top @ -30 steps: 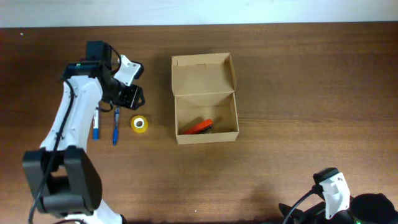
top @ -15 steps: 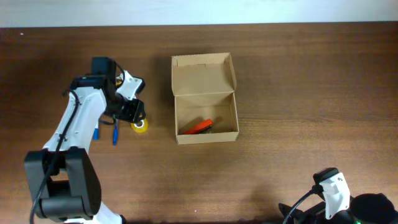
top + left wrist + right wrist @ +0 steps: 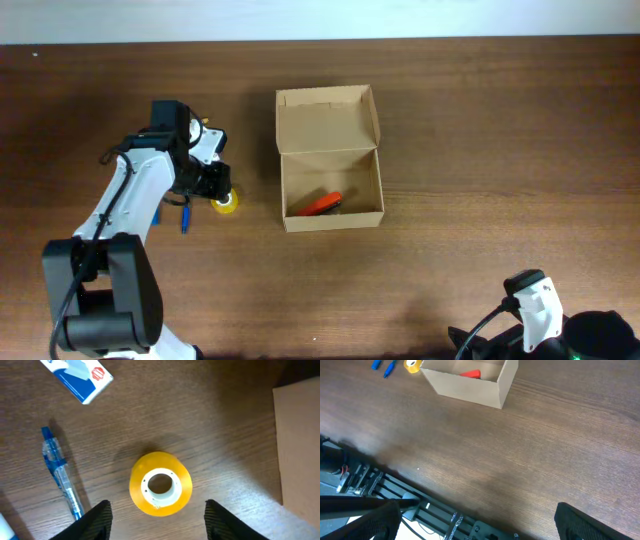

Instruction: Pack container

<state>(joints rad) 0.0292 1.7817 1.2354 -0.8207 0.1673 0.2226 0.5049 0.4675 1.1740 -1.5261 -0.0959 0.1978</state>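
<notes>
One thing has moved since a second ago: the left claw (image 3: 219, 186) has come down from beside the pens to hang over the tape (image 3: 227, 203). Half a second ago it was almost there, and the last shift is small. The tape, the pen (image 3: 185, 215) and the box (image 3: 283, 190) lie where they lay, and the right arm stays parked at the near right table (image 3: 480, 130) edge.

In the left wrist view the claw (image 3: 159, 510) stands part open, one finger on each side of the yellow tape (image 3: 160, 484), with a gap on both sides and nothing held. I cannot tell how close the fingertips are to the wood. A blue pen (image 3: 62, 480) lies just left of the tape, and a white, blue and red packet (image 3: 77, 377) lies further off.

The right claw (image 3: 479, 507) is spread wide and holds nothing.

The box sits mid-table, right of the tape and apart from it. It is plain tan card, with its lid (image 3: 327, 118) folded back flat on the far side. A red item (image 3: 320, 204) lies inside against the near wall; the dark bit beside it is too small to make out.
</notes>
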